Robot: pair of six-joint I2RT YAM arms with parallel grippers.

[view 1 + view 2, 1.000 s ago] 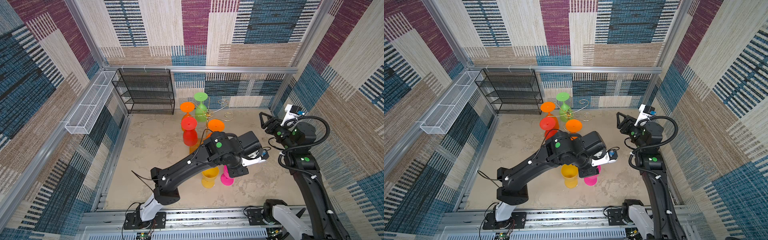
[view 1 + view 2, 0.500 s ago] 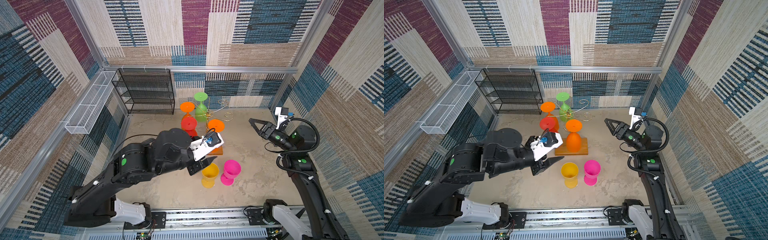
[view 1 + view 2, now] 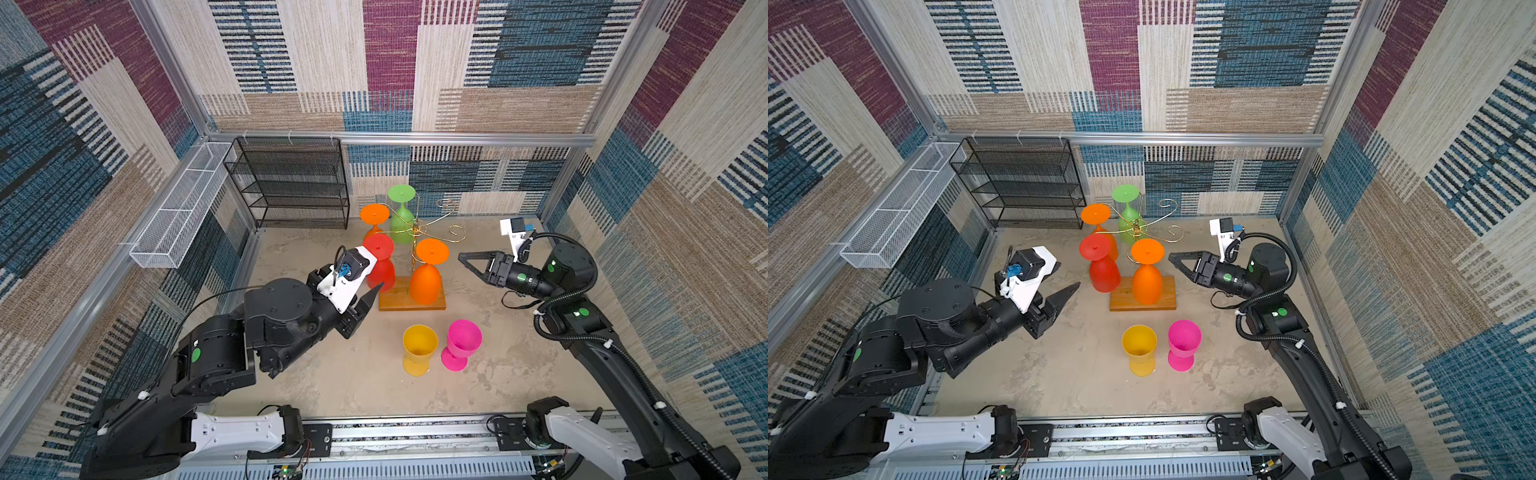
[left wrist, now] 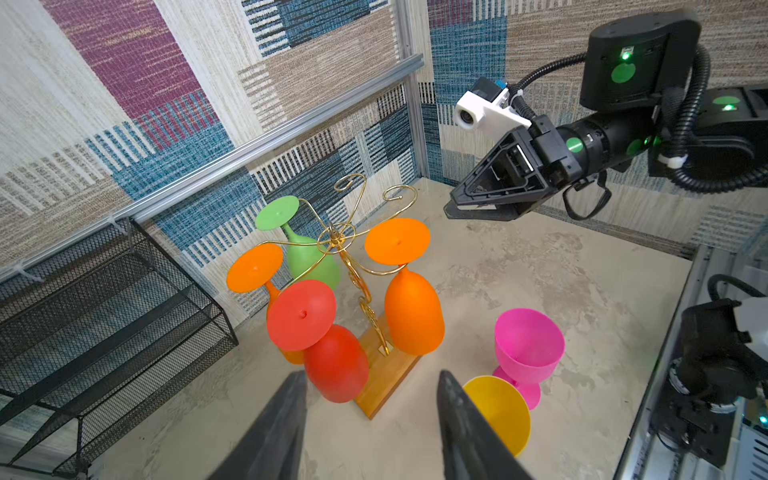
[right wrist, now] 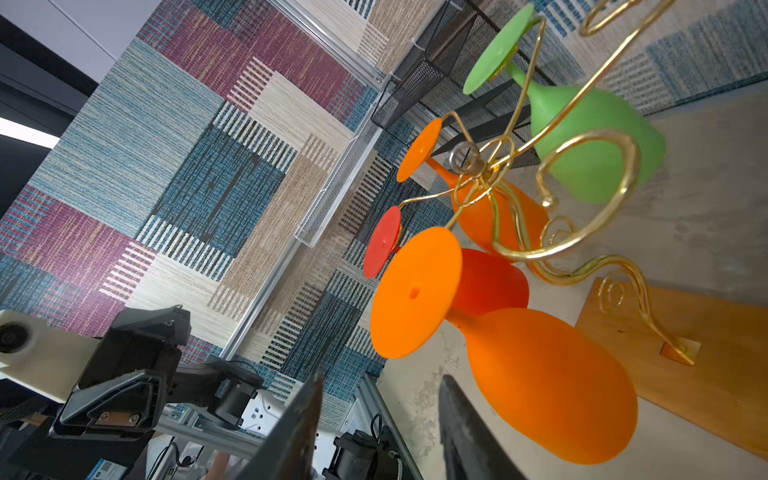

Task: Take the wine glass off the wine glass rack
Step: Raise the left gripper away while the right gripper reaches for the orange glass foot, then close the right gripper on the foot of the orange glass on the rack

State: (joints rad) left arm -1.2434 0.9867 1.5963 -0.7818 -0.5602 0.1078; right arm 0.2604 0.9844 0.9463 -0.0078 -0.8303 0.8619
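Note:
The gold wine glass rack [image 3: 415,232] [image 3: 1136,226] stands on its light-wood base [image 3: 395,302]. Hanging upside down from its arms are a green wine glass [image 3: 401,226], a red one [image 3: 380,268] and two orange ones [image 3: 426,282] [image 3: 375,216]. My right gripper [image 3: 463,257] [image 5: 382,378] is open and empty. It points at the front orange glass [image 5: 548,382] from the right, a short way off. My left gripper [image 3: 376,293] [image 4: 372,376] is open and empty, left of the base near the red glass [image 4: 336,361].
A yellow glass [image 3: 419,347] and a pink glass [image 3: 462,343] stand upright on the table in front of the rack. A black mesh shelf unit [image 3: 291,183] stands at the back left. A white wire basket [image 3: 178,208] hangs on the left wall.
My left arm drew back to the left, leaving the pink glass standing by the yellow one. My right gripper moved level toward the front orange glass, its jaws narrowing.

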